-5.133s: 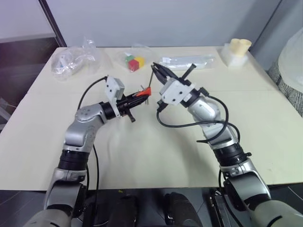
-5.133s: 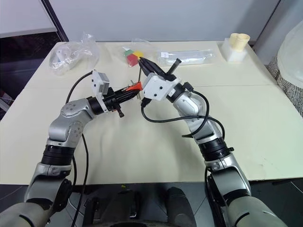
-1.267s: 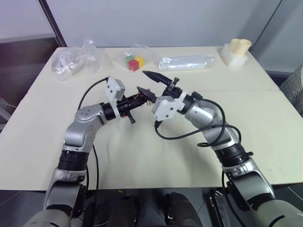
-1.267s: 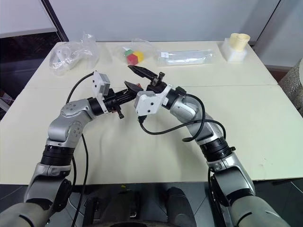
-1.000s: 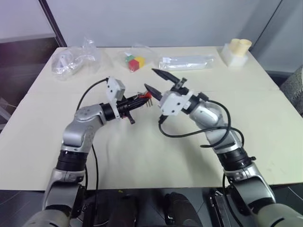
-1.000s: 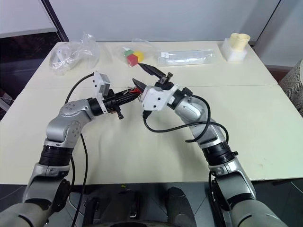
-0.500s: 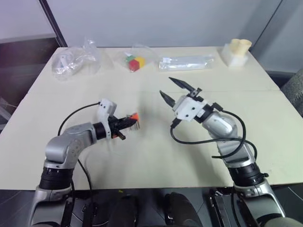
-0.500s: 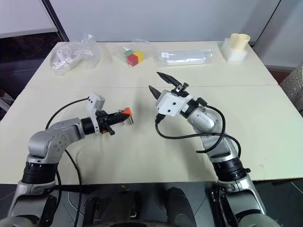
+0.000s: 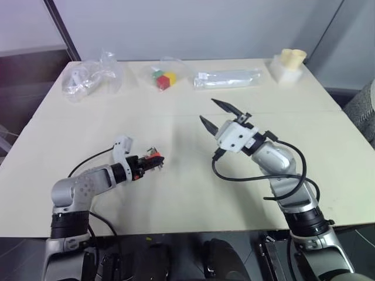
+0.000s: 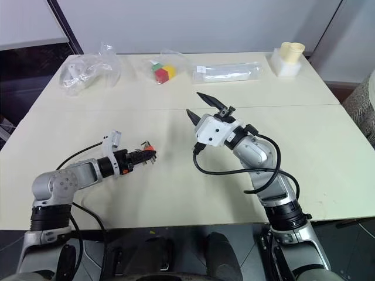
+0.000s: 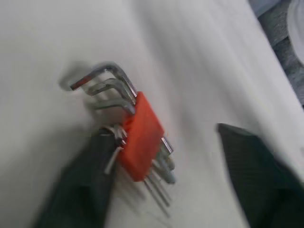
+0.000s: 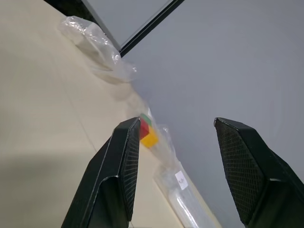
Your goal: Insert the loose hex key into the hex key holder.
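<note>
The left arm reaches low and forward, elbow bent outward. The left gripper [image 11: 161, 185] lies nearly level, its two black fingers spread wide apart. The right arm is raised higher, forearm angled up and inward. The right gripper [image 10: 204, 107] tilts slightly upward, its fingers [image 12: 118, 171] parted with a clear gap between them, holding nothing.

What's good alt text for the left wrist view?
A red-orange hex key holder lies on a pale table, grey L-shaped keys fanning out of it on both sides. The left claw is open around it: one black finger sits against the holder's side, the other stands well apart.
</note>
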Motion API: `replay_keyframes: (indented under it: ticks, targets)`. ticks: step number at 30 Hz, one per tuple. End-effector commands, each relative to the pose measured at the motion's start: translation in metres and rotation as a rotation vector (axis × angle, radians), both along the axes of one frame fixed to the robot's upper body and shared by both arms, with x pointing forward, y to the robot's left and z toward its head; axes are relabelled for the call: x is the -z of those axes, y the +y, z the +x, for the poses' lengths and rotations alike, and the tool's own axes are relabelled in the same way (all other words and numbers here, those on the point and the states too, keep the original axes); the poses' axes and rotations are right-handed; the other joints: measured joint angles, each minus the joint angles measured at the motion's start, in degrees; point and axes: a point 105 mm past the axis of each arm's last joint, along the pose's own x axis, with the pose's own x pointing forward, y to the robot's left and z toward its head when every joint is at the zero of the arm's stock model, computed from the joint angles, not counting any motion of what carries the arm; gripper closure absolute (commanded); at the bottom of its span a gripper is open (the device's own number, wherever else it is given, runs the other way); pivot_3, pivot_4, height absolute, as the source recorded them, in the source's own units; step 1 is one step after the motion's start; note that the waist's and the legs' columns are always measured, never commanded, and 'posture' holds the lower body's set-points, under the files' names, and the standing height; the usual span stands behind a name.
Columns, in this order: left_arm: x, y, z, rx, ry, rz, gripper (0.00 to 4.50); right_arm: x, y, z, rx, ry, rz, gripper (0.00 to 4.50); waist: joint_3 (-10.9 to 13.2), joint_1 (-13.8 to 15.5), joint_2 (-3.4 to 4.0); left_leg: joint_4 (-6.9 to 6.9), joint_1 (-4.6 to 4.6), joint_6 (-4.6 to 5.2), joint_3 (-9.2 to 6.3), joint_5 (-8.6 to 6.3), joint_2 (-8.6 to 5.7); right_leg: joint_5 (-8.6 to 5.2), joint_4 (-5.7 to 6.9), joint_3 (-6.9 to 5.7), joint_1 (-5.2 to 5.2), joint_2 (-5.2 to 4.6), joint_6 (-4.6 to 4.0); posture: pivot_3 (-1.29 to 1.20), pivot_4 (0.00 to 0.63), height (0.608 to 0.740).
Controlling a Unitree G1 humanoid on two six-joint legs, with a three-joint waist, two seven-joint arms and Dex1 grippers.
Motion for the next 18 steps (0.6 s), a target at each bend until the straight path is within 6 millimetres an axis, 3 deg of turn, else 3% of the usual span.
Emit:
replay_keyframes:
  ticks: [1, 4, 11, 14, 18]
  targets:
    - [0.025, 0.050, -0.009, -0.193, 0.132, 0.094, 0.04, -0.012, 0.001, -0.005, -0.014, -0.045, 0.020, 1.97, -0.01, -0.25, -0.02, -0.22, 0.31, 0.00, 0.00, 0.00, 0.00, -0.01, -0.09, 0.01, 0.23, 0.00, -0.01, 0.00, 0.150, 0.740]
    - [0.017, 0.058, -0.014, -0.221, 0.121, 0.085, 0.04, -0.011, 0.002, -0.005, -0.019, -0.043, 0.017, 1.97, -0.01, -1.02, -0.02, -0.55, 0.72, 0.00, 0.00, 0.00, 0.02, -0.18, -0.06, 0.07, 0.44, 0.01, -0.15, 0.00, 0.150, 0.740]
    - [-0.003, 0.069, -0.031, -0.228, 0.061, 0.131, 0.04, -0.010, 0.003, -0.004, -0.032, -0.040, 0.013, 1.97, 0.00, -1.25, -0.03, -0.64, 0.74, -0.02, -0.01, -0.01, 0.10, -0.31, 0.02, 0.10, 0.35, 0.07, -0.23, 0.00, 0.150, 0.740]
    - [-0.026, 0.062, -0.036, -0.139, -0.064, 0.180, 0.04, -0.010, 0.002, -0.003, -0.054, -0.024, -0.001, 1.97, 0.08, -1.07, -0.15, -0.63, 0.69, -0.03, -0.02, -0.01, 0.10, -0.31, 0.01, 0.08, 0.34, 0.03, -0.24, 0.00, 0.150, 0.740]
    - [-0.058, 0.042, -0.038, 0.006, -0.241, 0.228, 0.04, 0.001, -0.004, -0.003, -0.116, 0.141, -0.010, 1.97, 0.12, 0.28, -0.16, -0.51, 0.34, -0.04, -0.07, -0.01, 0.05, -0.32, -0.03, 0.00, 0.16, -0.10, -0.27, 0.00, 0.150, 0.740]
